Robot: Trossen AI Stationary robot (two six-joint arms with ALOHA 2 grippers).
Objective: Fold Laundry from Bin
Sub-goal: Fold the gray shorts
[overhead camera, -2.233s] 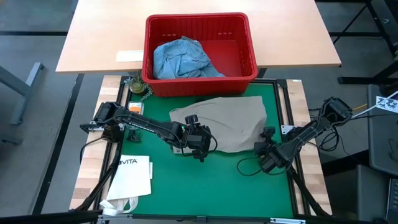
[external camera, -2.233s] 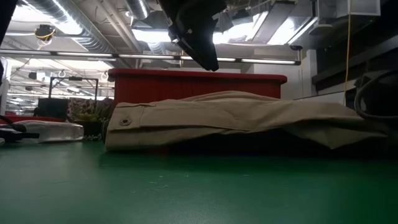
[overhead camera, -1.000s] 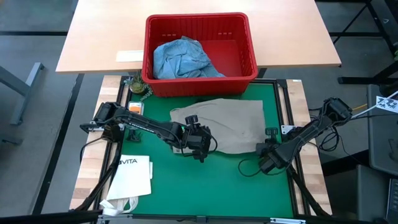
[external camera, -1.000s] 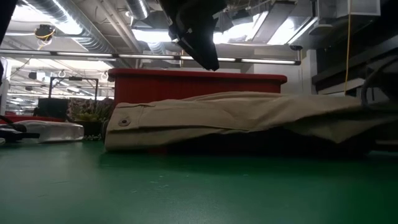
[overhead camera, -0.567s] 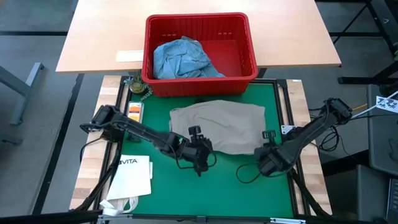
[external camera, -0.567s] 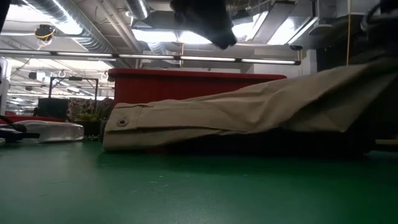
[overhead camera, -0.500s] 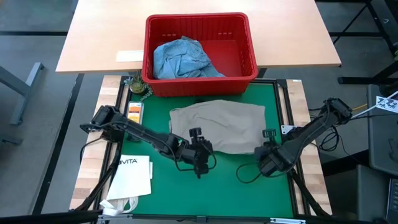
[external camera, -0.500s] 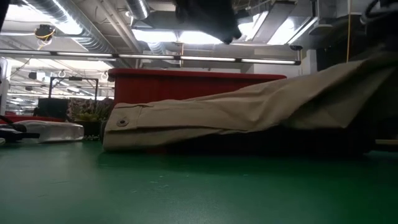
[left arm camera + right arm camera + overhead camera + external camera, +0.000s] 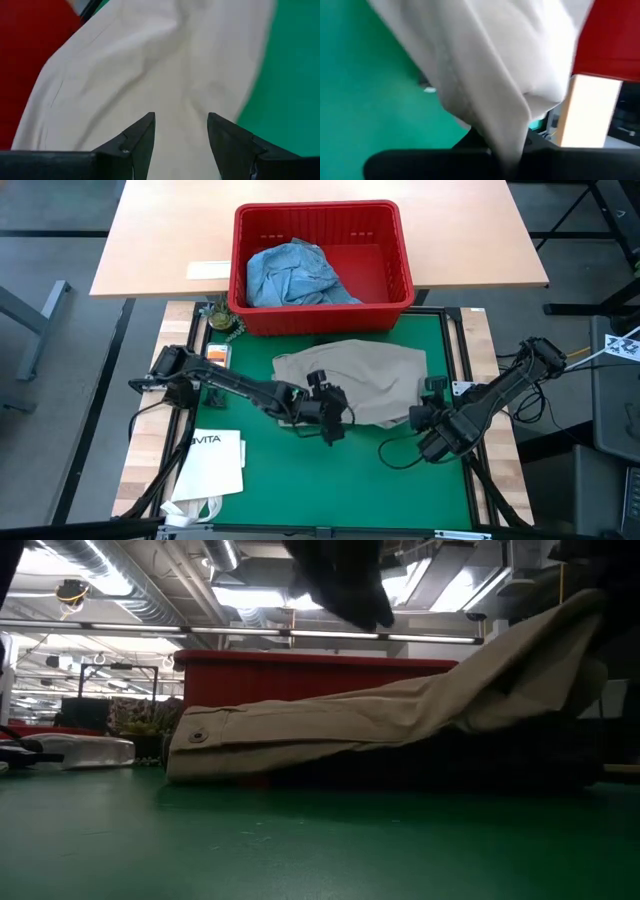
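A khaki garment (image 9: 350,380) lies spread on the green mat (image 9: 350,480), just in front of the red bin (image 9: 320,265). A light blue denim piece (image 9: 295,275) lies inside the bin. My right gripper (image 9: 420,416) is at the garment's right near corner, shut on the cloth. My left gripper (image 9: 333,415) hovers open over the garment's near edge. In the left wrist view its fingers (image 9: 181,135) have only cloth (image 9: 150,65) below them and touch nothing. The garment's buttoned left end (image 9: 200,740) rests on the mat. My right gripper pinches the garment's right end by a seamed edge (image 9: 502,135) between its shut fingers; one layer or several, I cannot tell. The fingers slant down from above. The held end (image 9: 560,630) is raised clear of the mat, and the cloth slopes down to the left end.
A white paper bag printed VITA (image 9: 210,465) lies at the mat's near left. Small items (image 9: 220,320) sit at the bin's left corner. The bin stands on a wooden table (image 9: 480,230) beyond the mat. Bare mat lies near the front edge.
My right gripper has risen, still shut on the garment's right end. That end has come up off the mat into a slope, while the buttoned left end has stayed where it was. My left gripper has shifted a little toward the right, over the garment's near edge.
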